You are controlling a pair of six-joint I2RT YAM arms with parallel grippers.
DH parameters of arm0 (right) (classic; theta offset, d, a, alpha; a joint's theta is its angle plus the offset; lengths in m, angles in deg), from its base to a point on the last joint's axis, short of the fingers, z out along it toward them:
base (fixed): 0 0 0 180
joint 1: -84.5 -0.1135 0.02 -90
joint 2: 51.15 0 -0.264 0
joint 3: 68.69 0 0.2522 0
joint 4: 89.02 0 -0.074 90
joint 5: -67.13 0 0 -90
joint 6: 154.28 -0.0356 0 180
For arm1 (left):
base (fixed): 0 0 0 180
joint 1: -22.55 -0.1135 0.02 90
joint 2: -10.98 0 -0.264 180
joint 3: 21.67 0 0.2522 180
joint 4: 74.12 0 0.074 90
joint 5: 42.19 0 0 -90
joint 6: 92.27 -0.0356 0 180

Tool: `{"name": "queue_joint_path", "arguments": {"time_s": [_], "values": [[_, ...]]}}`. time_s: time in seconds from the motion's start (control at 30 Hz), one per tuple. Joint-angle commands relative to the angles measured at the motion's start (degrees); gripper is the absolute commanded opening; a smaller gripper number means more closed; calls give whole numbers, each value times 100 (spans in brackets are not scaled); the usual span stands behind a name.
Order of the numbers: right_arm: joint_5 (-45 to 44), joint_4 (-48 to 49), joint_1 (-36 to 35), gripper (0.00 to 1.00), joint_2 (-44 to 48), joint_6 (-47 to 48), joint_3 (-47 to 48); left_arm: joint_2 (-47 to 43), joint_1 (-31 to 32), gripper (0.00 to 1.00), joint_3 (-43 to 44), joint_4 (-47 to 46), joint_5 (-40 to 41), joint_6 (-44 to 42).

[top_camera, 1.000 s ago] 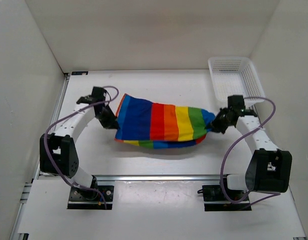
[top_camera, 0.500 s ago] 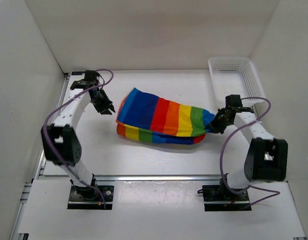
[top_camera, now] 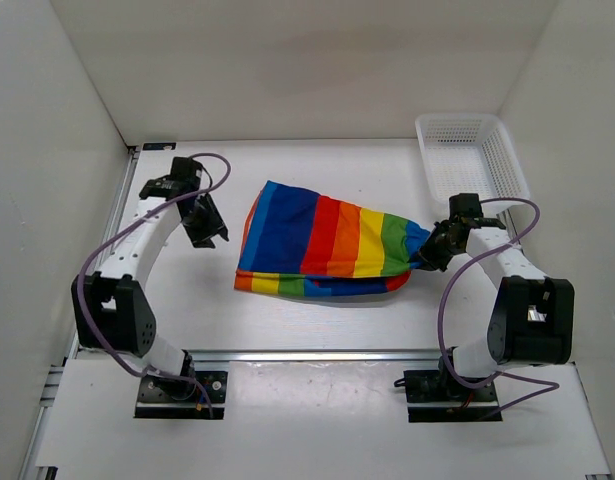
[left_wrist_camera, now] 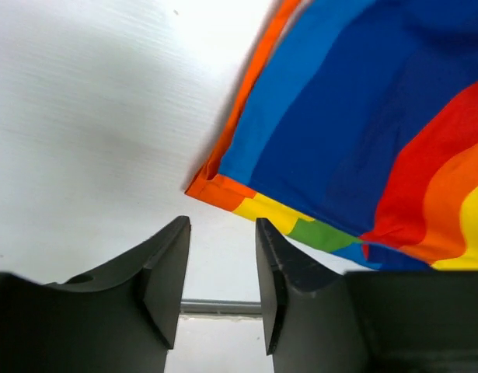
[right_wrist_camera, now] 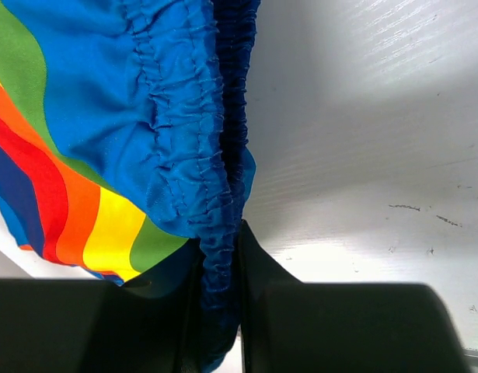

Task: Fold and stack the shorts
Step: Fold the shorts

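The rainbow-striped shorts (top_camera: 322,243) lie folded over on the white table, blue at the left, then red, orange, yellow and green, with a blue gathered band at the right end. My right gripper (top_camera: 427,254) is shut on that blue gathered band (right_wrist_camera: 219,233). My left gripper (top_camera: 215,238) is open and empty, just left of the shorts' left edge. In the left wrist view the orange-edged corner of the shorts (left_wrist_camera: 211,186) lies just beyond my open fingers (left_wrist_camera: 165,268).
A white plastic mesh basket (top_camera: 472,160) stands at the back right corner. White walls enclose the table on the left, back and right. A metal rail (top_camera: 307,353) runs along the near edge.
My left gripper opened part way and drew up and away to the left of the shorts' left end. The shorts' left end dropped and settled flatter. My right gripper kept its hold.
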Motion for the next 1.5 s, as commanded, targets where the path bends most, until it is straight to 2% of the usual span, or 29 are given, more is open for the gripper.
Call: {"name": "queue_joint_path", "arguments": {"time_s": [0.0, 0.27, 0.33, 0.4, 0.43, 0.5, 0.73, 0.93, 1.03, 1.07, 1.23, 1.3, 1.43, 1.47], "values": [[-10, 82, -25, 0, -1, 100, 226, 450, 213, 51, -308, -135, -234, -120], [-10, 82, -25, 0, -1, 100, 226, 1277, 600, 50, -519, -654, -296, -15], [-10, 82, -25, 0, -1, 100, 226, 1383, 600, 45, -466, -715, -295, -14], [-10, 82, -25, 0, -1, 100, 226, 1515, 671, 37, -362, -715, -243, 55], [-10, 29, -25, 0, -1, 100, 226, 1515, 671, 25, -361, -715, -243, 56], [-10, 29, -25, 0, -1, 100, 226, 1515, 723, 11, -361, -715, -190, 108], [-62, 29, -25, 0, 51, 100, 226, 989, 723, 11, -168, -452, -128, 161], [-177, -24, -25, 0, 175, 100, 226, -180, 723, 11, 149, 242, -374, 161], [-229, -24, -25, 0, 175, 47, 165, -584, 776, 11, -377, 304, -585, 109], [-229, -24, -25, 0, 175, 47, 165, -664, 776, 11, -848, 209, -638, 187], [-291, 46, -25, 0, 61, 47, -28, -893, 890, 11, -2275, -660, -981, 477], [-343, 107, -25, 0, 0, 47, -81, -718, 890, 11, -2635, -829, -981, 539], [-344, 170, -25, 0, -123, -5, -187, 1, 943, 11, -2769, -1023, -762, 513], [-344, 170, -25, 4, -124, -5, -187, 108, 943, 13, -2700, -1023, -761, 426]]}}
